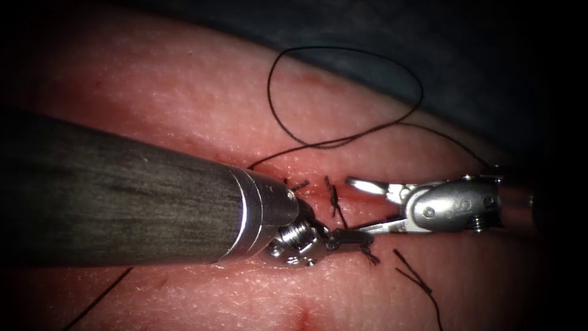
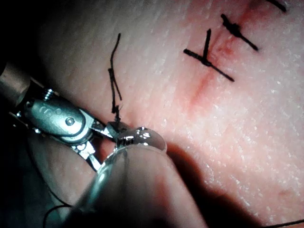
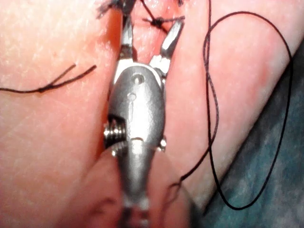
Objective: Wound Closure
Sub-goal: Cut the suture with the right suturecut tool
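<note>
- The left tool (image 1: 343, 238) comes in from the left and lies over the cut (image 1: 361, 191) in the tissue (image 1: 184, 104)
- The right tool (image 1: 361, 205) reaches in from the right, its jaws spread apart, one to each side of the cut; its lower jaw tip lies just beside the left tool's tip
- A stitch knot (image 1: 334, 197) sits on the cut between the two tools
- The thread (image 1: 343, 142) loops on the tissue behind both tools
- Cut ends of thread (image 1: 413, 279) lie on the tissue in front of the right tool

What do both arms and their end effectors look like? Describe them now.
Left arm: a thick dark grey streaked shaft ending in a polished silver collar and threaded wrist. Right end effector: silver housing with round rivets, faint engraved marking, two slim tapered jaws.
</note>
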Motion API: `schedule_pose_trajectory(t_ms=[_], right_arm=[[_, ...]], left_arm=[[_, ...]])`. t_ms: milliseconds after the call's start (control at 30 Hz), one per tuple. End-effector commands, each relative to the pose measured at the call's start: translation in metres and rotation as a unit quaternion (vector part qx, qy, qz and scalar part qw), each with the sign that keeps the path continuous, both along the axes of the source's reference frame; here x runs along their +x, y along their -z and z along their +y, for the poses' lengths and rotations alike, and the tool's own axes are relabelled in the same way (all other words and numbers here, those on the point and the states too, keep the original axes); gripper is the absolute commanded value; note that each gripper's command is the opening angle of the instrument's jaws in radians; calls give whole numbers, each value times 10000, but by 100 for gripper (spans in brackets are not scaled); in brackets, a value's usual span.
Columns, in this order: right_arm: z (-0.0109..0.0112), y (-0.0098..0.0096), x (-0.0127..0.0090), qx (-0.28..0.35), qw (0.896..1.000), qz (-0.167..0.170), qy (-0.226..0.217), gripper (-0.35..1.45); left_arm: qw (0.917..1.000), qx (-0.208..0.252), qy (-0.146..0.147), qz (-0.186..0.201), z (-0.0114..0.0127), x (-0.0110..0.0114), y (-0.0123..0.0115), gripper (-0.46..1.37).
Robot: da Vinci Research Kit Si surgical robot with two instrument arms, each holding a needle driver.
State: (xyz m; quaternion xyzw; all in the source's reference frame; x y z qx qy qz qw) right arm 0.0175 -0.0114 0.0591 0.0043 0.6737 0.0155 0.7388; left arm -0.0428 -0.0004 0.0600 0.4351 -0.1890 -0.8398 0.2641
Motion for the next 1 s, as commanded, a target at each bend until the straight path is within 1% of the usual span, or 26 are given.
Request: schedule_pose_trajectory(t_ms=[33, 300, 467, 667, 1000], right_arm=[[0, 0, 2, -9, 10000, 66, 11, 94], [-5, 3, 17, -57, 9999, 147, -64, 95], [-9, 0, 26, -79, 9998, 207, 10, 95], [-11, -2, 36, -93, 9998, 203, -1, 96], [-16, 0, 49, -100, 9997, 237, -17, 95]], left_arm=[[10000, 30, 9, 3, 0, 0, 0, -35], [10000, 54, 26, -1, 0, 0, 0, -35], [10000, 73, 55, -15, 0, 0, 1, -35], [10000, 73, 62, -11, -1, -1, 2, -35], [9999, 95, 83, -13, -1, -3, 1, -35]])
